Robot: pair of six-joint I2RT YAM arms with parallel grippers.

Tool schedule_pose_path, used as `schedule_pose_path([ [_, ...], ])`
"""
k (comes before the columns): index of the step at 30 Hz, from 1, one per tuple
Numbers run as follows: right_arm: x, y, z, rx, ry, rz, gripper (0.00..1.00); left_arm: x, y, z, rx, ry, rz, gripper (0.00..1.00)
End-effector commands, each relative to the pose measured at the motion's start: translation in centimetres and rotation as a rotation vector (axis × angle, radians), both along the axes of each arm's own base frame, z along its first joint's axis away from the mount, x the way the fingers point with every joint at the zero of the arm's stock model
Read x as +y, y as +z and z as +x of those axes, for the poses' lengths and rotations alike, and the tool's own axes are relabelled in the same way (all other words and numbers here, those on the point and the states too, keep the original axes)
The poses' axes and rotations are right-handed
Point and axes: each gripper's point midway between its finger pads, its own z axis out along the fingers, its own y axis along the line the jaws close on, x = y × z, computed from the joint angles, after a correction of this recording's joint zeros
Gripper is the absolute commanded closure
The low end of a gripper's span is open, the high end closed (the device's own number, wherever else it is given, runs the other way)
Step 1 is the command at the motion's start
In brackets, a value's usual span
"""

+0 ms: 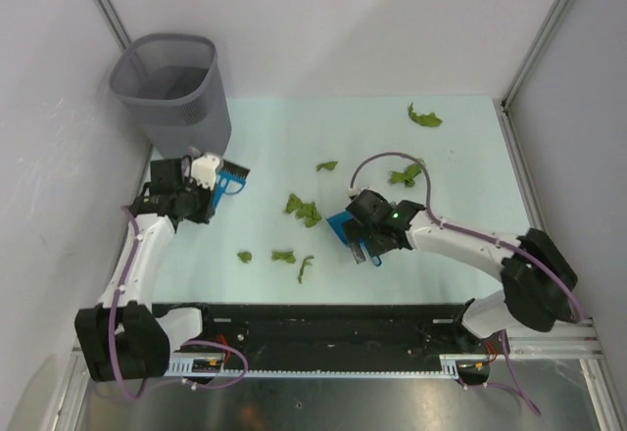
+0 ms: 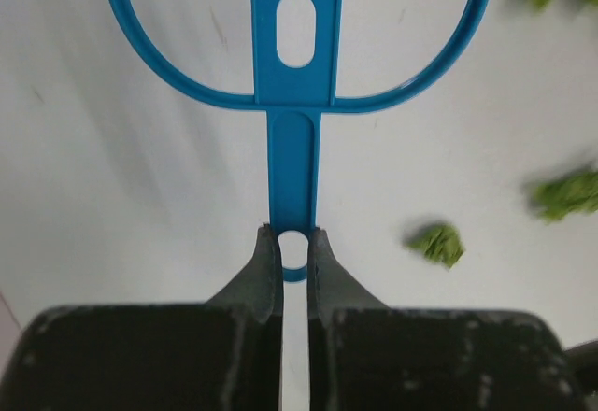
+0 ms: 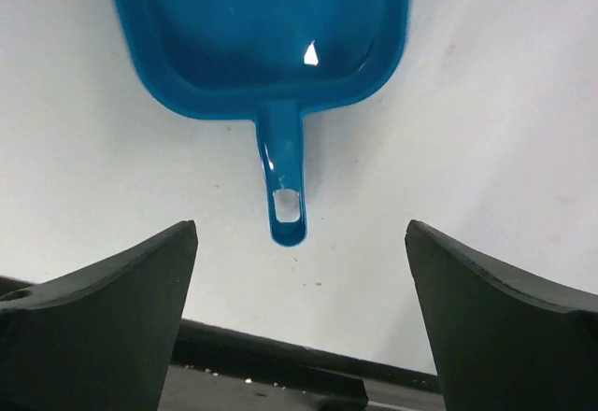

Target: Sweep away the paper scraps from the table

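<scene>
Several green paper scraps lie on the pale table [image 1: 460,157]: a clump in the middle [image 1: 302,209], three near the front [image 1: 283,255], others further back [image 1: 405,173] and one far back right [image 1: 424,117]. My left gripper [image 1: 203,194] is shut on the end of the blue brush's handle [image 2: 295,163], its head [image 1: 233,178] pointing right. A scrap [image 2: 436,243] lies right of the handle. My right gripper [image 3: 301,226] is open and empty, its jaws wide on either side of the blue dustpan's handle [image 3: 285,196] without touching it. The dustpan [image 1: 342,226] lies flat and empty.
A grey mesh wastebasket [image 1: 174,88] stands at the back left, just behind the left gripper. White walls close in the table on three sides. A black rail [image 1: 323,323] runs along the near edge by the arm bases.
</scene>
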Motion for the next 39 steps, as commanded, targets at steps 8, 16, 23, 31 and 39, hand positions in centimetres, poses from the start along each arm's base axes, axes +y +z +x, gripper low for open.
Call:
schedule_pose_path([
  [8,13.9,30.3,5.9,-0.647,0.109,0.936,0.00,-6.0,17.6,0.3,-0.396,-0.136,-0.178,1.00],
  [16,22.7,37.8,6.4,-0.720,0.088,1.398,0.00,-7.6,22.2,-2.1,-0.507,-0.140,-0.252,1.00],
  [23,26.4,37.1,7.7,-0.664,0.068,1.422,0.16,-8.8,22.0,-2.6,-0.480,-0.173,-0.305,1.00],
  [31,29.8,35.4,8.9,-0.569,0.103,1.378,1.00,-9.0,22.2,-3.0,-0.498,-0.207,-0.294,1.00],
  [39,25.0,30.5,10.3,-0.468,0.375,1.068,1.00,-10.0,21.3,-5.2,-0.469,-0.380,-0.252,0.00],
])
